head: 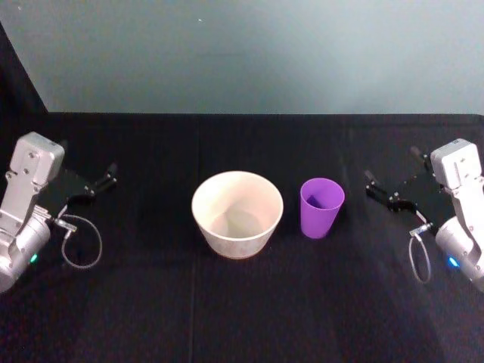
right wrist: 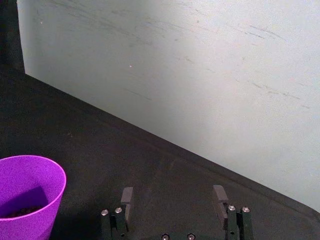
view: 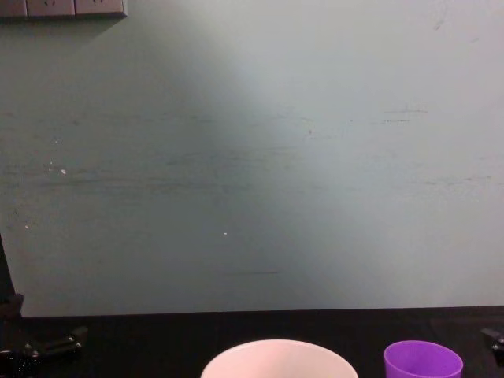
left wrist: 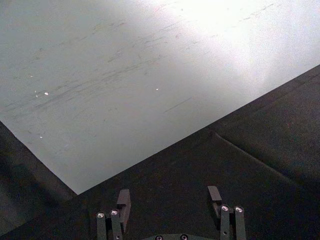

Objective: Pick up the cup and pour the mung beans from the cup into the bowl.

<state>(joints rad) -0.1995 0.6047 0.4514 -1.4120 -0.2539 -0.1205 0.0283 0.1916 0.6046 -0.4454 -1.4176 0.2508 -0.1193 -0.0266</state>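
Observation:
The purple cup (head: 321, 207) stands upright on the black table, just right of the pale bowl (head: 237, 214). In the right wrist view the cup (right wrist: 27, 197) holds dark mung beans (right wrist: 22, 211) at its bottom. The bowl's inside looks bare. The chest view shows the bowl's rim (view: 277, 354) and the cup's top (view: 423, 361). My right gripper (head: 393, 179) is open, off to the right of the cup and apart from it; its fingertips (right wrist: 127, 196) hold nothing. My left gripper (head: 100, 181) is open at the far left, well away from the bowl, fingertips (left wrist: 123, 198) bare.
A black cloth covers the table (head: 242, 302). A pale teal wall (head: 249, 53) rises behind the table's back edge. Wall sockets (view: 63, 8) sit high on the wall at the left. Loose cables (head: 79, 242) hang by each wrist.

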